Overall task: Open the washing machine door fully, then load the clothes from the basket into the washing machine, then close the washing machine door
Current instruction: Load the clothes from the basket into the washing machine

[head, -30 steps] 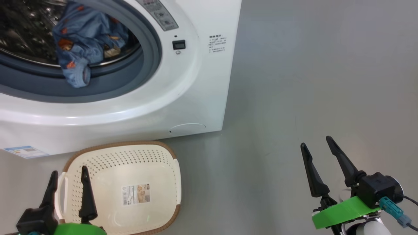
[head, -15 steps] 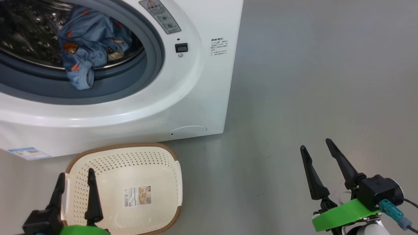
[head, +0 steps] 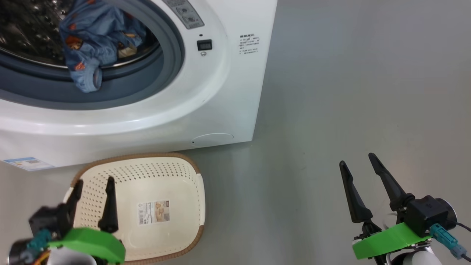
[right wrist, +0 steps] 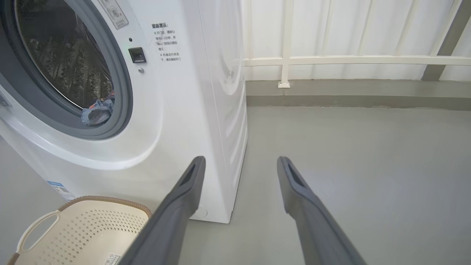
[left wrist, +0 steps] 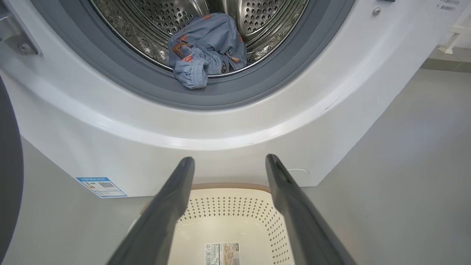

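Blue and bunched, the printed garment (head: pixel 88 40) lies at the mouth of the washing machine (head: pixel 228 92), inside the steel drum (left wrist: pixel 165 22), with one cuff drooping over the grey seal (head: pixel 121 92). That cuff would probably be pinched if the door (left wrist: pixel 7 165), seemingly the dark curved edge at the left of the left wrist view, swung shut now. The basket (head: pixel 147 173) sits on the floor (head: pixel 331 92) just before the machine, bare but for its label, so loading looks done; the left gripper (head: pixel 94 181) hovers over it, fingers spread and empty, while the right gripper (head: pixel 357 159), equally spread and empty, hangs over floor well to the machine's right.
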Tool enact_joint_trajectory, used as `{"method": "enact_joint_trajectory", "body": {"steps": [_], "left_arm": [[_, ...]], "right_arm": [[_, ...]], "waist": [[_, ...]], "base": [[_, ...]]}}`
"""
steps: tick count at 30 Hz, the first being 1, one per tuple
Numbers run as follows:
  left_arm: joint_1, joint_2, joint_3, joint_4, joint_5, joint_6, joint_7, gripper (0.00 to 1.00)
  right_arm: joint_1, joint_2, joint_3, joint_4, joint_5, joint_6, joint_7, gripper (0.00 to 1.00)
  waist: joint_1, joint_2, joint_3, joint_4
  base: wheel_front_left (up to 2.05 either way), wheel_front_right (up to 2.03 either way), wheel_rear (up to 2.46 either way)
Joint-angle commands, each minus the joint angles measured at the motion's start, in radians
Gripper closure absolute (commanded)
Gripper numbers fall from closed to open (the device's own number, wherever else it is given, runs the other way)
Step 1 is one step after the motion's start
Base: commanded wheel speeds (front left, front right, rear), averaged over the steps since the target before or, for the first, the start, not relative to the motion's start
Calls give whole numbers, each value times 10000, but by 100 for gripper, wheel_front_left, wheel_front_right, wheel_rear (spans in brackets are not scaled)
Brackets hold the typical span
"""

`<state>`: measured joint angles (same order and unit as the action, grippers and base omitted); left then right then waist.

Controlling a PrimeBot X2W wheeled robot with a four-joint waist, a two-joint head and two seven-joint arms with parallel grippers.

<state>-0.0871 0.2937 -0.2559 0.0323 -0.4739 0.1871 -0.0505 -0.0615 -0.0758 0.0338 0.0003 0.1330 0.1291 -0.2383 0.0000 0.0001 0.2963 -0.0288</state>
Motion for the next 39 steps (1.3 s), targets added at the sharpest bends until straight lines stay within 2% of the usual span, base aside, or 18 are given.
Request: {"method": "enact_joint_trajectory", "body": {"steps": [1, 11, 23, 39], "left_arm": [[-502, 317, 353, -139, -33, -127, 74, 0], [-2749, 911, 536, 644, -460, -710, 1285, 0], [-5817, 2230, 975, 1742, -940, -1319, 3293, 0], [-8465, 4182, 1081, 2518, -541, -1374, 5668, 0]], "right_arm": [[-172, -25, 252, -278, 43, 16, -37, 0], [-635, 91, 234, -268, 179, 16, -163, 0], [-1503, 234, 441, -246, 524, 16, -231, 0], [-2285, 254, 948, -232, 1587, 16, -234, 0]], "waist": [[0, -1, 181, -43], [0, -1, 1189, -443], [0, -1, 2465, -1312], [0, -1, 3692, -2413]], "base": [[0, 0, 0], [0, 0, 0], [0, 0, 0], [0, 0, 0]]}}
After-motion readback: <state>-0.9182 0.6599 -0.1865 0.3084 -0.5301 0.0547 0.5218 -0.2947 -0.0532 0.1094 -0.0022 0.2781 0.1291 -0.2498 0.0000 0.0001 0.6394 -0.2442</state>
